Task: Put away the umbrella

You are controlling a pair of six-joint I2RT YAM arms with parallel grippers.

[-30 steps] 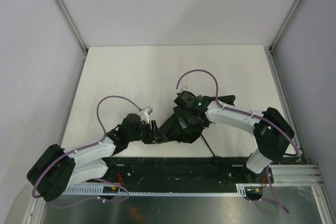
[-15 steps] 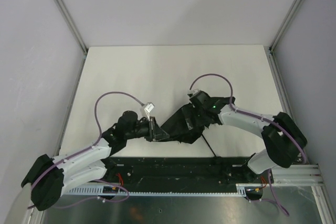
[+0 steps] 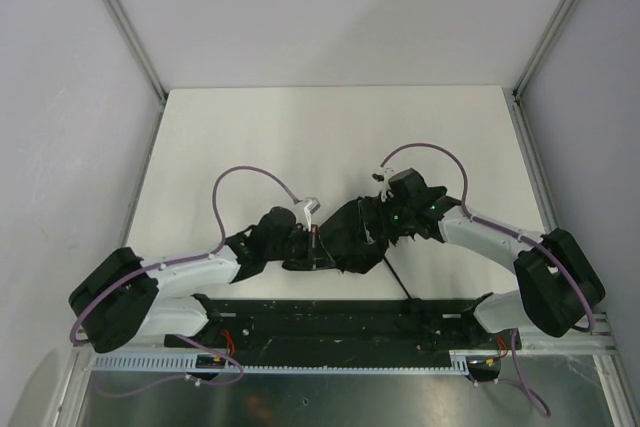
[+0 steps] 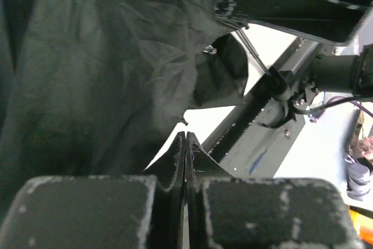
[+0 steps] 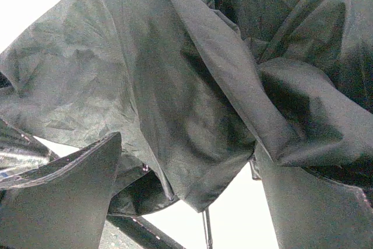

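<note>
Umbrella (image 3: 350,237) cloth lies crumpled on the near middle of the table (image 3: 300,137), between the two grippers. The left gripper (image 4: 185,136) has its fingers pressed flat together, with the tips just at the edge of the cloth; I cannot tell if a fold is caught between them. The cloth lies ahead and to the left of these tips. The right gripper (image 5: 186,144) is spread wide, one finger on each side of a hanging fold. The long axis of the bundle runs slanted, from near-left to far-right, and both arms are about equally close. The umbrella's thin shaft goes from the bundle toward the black rail (image 3: 330,319); it could snag, I think.
</note>
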